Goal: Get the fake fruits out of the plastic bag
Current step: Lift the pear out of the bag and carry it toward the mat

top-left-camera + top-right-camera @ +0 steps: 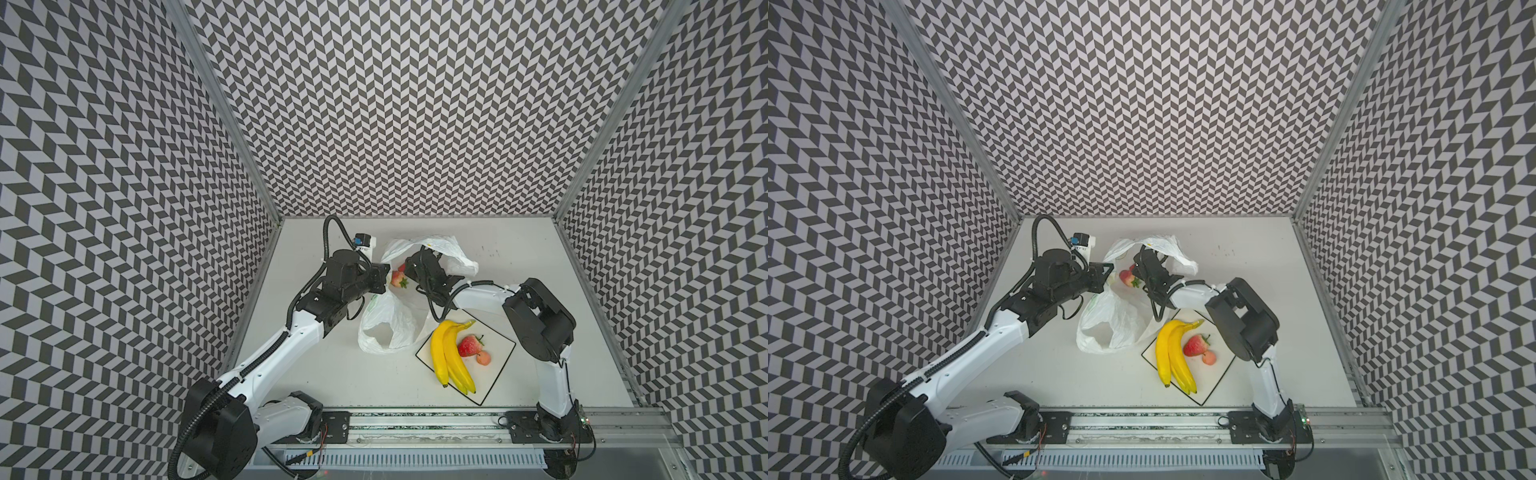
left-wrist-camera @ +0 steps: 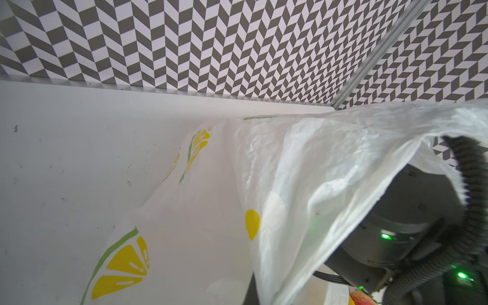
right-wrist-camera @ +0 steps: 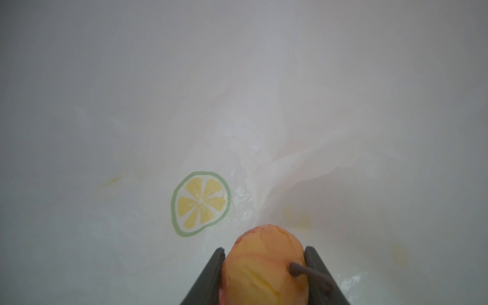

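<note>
Two dark fingers [image 3: 211,274] squeeze a round peach-orange fruit [image 3: 261,264] from both sides — the white plastic bag [image 3: 237,105] is all around it, with a lemon-slice print [image 3: 200,203] close by.

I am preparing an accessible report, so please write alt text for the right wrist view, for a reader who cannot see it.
Two dark fingers of the right gripper clasp an orange-yellow fruit with a dark stem, seen close up. Beyond it lies the white translucent plastic bag, blurred, with one lemon-slice print.
</note>
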{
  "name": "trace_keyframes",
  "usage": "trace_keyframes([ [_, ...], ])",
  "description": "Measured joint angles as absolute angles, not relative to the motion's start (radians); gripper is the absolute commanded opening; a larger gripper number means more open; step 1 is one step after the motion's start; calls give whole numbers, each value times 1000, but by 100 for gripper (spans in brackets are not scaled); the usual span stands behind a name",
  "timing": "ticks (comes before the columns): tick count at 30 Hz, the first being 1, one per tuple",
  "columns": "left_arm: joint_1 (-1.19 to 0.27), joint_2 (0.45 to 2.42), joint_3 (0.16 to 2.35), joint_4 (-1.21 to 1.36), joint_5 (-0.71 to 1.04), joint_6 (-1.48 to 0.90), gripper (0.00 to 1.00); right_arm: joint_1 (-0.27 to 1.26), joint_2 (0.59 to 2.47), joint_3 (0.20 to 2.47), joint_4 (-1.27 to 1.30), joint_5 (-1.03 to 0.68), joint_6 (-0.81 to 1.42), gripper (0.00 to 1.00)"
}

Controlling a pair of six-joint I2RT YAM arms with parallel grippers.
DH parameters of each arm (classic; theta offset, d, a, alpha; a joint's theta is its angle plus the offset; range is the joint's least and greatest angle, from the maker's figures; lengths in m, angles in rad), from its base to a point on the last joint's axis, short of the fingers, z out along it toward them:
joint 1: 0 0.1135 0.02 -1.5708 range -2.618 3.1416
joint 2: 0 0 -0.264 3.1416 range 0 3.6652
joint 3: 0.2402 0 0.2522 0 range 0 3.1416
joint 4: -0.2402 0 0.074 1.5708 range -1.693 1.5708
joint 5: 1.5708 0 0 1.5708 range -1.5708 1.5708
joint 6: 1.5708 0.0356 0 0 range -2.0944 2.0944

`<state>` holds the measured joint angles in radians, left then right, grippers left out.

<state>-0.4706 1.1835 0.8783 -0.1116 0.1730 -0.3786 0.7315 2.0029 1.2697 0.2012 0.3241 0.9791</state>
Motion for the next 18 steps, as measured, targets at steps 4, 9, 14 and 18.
trace_keyframes([
  [4,-470,1184,878,-105,168,-380,0,730,1916,1172,245,256,888,27],
  [9,-459,1184,878,-105,162,-380,0,728,1833,1081,286,107,741,27],
  [14,-445,1184,878,-104,153,-380,0,728,1766,1052,272,-79,581,28],
  [18,-437,1186,878,-99,151,-378,0,728,1705,1034,227,-194,451,28],
])
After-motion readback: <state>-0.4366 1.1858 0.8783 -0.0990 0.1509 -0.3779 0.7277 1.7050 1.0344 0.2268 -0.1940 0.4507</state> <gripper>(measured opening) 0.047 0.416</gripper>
